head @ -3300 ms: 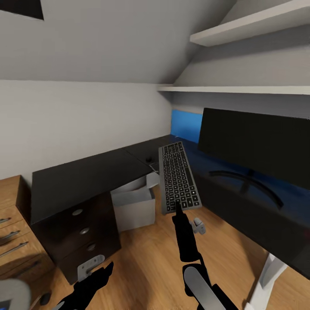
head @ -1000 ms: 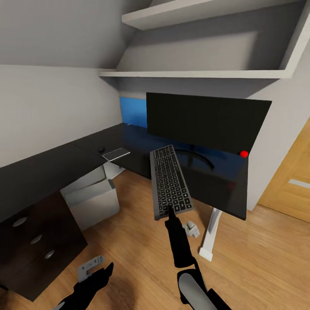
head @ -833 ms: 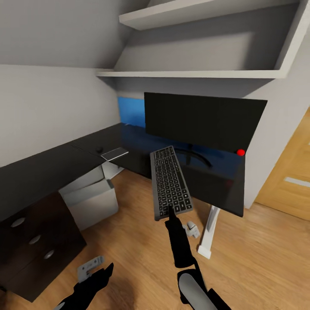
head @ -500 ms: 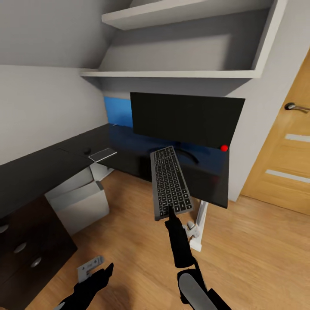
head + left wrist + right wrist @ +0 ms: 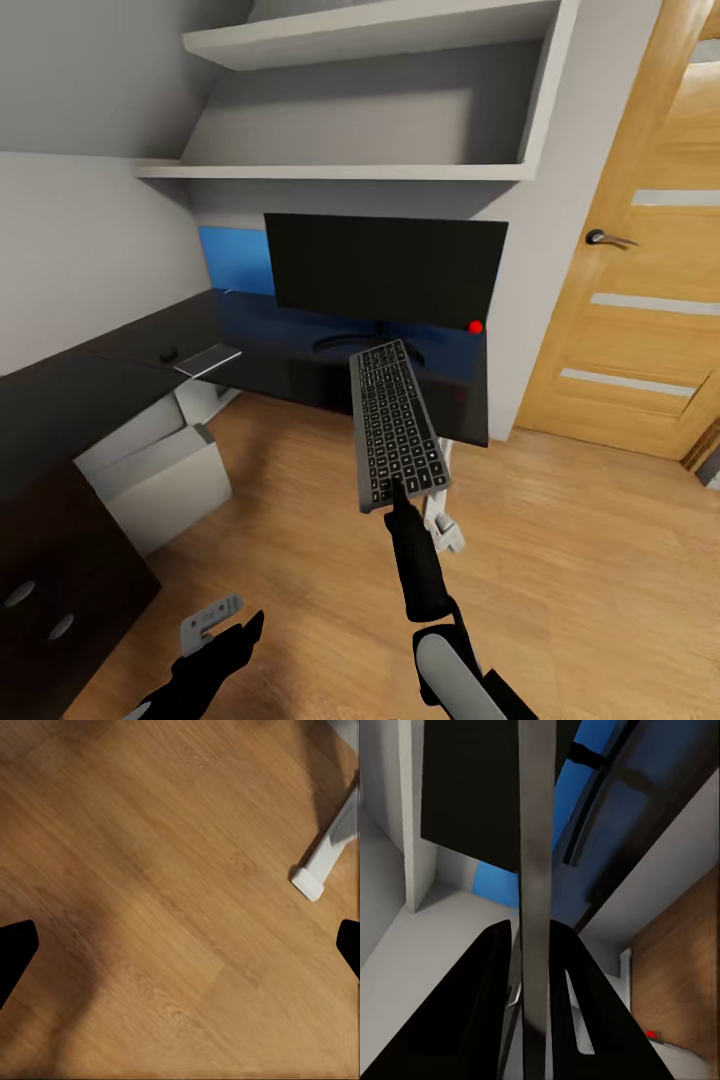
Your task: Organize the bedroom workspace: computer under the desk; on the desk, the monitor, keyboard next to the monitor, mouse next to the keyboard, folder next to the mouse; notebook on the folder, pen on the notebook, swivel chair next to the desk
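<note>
My right gripper point(image 5: 400, 488) is shut on the near end of the keyboard point(image 5: 395, 425), a slim grey board with black keys held up over the floor in front of the desk point(image 5: 300, 368). In the right wrist view the keyboard point(image 5: 536, 870) is edge-on between the black fingers point(image 5: 487, 1005). The wide black monitor point(image 5: 385, 265) stands on the desk. Under the desk's left wing stands the light grey computer point(image 5: 150, 470). The thin notebook point(image 5: 207, 358) lies on the desk beside a small dark thing, maybe the mouse point(image 5: 168, 354). My left gripper point(image 5: 180, 949) hangs open over the floor. Folder, pen and swivel chair are out of view.
A black drawer unit point(image 5: 40, 600) stands at the near left. White shelves point(image 5: 350, 170) and a blue wall panel point(image 5: 235, 260) sit behind the monitor. A wooden door point(image 5: 640, 280) is at the right. A small red ball point(image 5: 475, 327) rests on the desk's right end, above a white desk leg point(image 5: 319, 866).
The camera has swung to the right: desk and monitor have slid left in the picture and the door has come into view. The keyboard stays held in the right gripper.
</note>
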Tool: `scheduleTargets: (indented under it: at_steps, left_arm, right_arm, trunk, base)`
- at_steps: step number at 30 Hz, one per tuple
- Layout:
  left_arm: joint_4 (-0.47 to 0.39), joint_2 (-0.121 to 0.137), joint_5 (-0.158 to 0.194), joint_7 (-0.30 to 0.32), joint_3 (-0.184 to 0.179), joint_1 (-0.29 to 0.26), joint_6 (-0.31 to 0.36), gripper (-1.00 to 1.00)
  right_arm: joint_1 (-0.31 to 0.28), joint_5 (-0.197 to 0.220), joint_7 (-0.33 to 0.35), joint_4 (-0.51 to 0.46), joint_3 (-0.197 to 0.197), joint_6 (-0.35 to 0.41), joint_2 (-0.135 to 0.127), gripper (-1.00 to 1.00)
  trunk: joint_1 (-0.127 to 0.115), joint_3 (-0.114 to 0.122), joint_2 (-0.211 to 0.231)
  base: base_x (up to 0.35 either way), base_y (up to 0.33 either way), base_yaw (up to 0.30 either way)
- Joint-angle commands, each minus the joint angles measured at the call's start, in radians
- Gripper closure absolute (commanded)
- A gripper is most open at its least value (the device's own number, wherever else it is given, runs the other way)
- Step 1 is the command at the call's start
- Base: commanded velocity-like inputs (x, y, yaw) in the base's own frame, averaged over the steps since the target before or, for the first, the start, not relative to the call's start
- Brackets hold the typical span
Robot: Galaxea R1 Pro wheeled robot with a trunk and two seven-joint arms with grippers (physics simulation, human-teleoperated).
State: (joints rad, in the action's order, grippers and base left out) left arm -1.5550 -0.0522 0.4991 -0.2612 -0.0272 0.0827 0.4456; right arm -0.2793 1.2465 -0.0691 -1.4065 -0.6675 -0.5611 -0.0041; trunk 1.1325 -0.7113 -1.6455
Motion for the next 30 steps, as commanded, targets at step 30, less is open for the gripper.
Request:
scheduleTargets:
  at_steps: [30]
  left_arm:
    - [-0.002,0.000,0.010,-0.009,-0.003,0.000,0.002,-1.00]
  right_arm:
    - [-0.001,0.002,-0.005,0.001,0.027,-0.058,0.004,1.00]
  trunk:
    - [0.000,-0.001,0.000]
  base:
    - [-0.004,0.003,-0.252]
